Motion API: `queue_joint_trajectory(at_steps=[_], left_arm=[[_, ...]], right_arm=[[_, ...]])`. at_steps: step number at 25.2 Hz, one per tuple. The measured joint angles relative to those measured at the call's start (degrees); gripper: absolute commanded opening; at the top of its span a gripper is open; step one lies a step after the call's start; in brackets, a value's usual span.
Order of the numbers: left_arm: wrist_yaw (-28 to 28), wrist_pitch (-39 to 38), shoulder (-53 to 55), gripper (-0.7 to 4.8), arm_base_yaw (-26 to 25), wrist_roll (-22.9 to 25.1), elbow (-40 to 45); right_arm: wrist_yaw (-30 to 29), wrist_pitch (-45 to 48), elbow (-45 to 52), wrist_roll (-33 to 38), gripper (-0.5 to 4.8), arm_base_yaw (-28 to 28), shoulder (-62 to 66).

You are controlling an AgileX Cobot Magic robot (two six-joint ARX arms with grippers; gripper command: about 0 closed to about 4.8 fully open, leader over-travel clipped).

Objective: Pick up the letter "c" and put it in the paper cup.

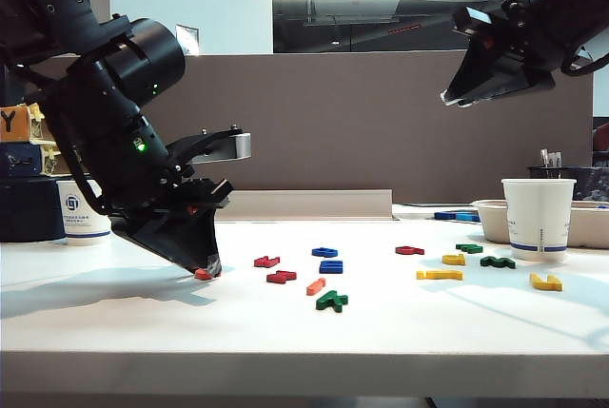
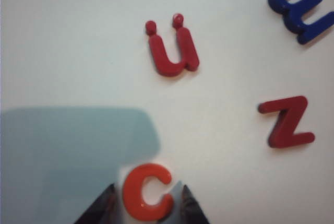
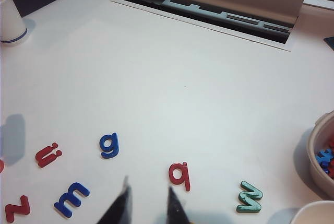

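Note:
The letter "c" [image 2: 146,192], a small orange-red piece, lies flat on the white table, also visible under the left arm [image 1: 203,274]. My left gripper [image 2: 147,200] is down at the table [image 1: 209,268], open, with one finger on each side of the "c" and a thin gap either side. A white paper cup [image 1: 539,218] stands at the right; another paper cup [image 1: 84,213] stands at the far left behind the left arm. My right gripper [image 3: 147,195] hangs high above the right side [image 1: 455,96], open and empty.
Red "ü" [image 2: 172,51], red "z" [image 2: 287,122] and a blue letter [image 2: 302,10] lie just beyond the "c". More coloured letters [image 1: 328,265] are scattered mid-table. A shallow bowl [image 1: 490,223] with letters sits beside the right cup. A slot [image 3: 209,15] runs along the table's back.

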State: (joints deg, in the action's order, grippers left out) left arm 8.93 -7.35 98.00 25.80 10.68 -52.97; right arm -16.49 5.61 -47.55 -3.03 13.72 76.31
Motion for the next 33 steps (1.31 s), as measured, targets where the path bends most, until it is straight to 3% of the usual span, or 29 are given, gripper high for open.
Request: queue_joint_trajectory(at_steps=[14, 33], left_arm=[[0.24, 5.05, 3.48, 1.52, 0.0, 0.04, -0.83], [0.26, -1.14, 0.59, 1.52, 0.0, 0.0, -0.48]], right_arm=[[0.31, -0.15, 0.0, -0.07, 0.85, 0.0, 0.02], [1.36, -0.17, 0.0, -0.5, 0.85, 0.0, 0.0]])
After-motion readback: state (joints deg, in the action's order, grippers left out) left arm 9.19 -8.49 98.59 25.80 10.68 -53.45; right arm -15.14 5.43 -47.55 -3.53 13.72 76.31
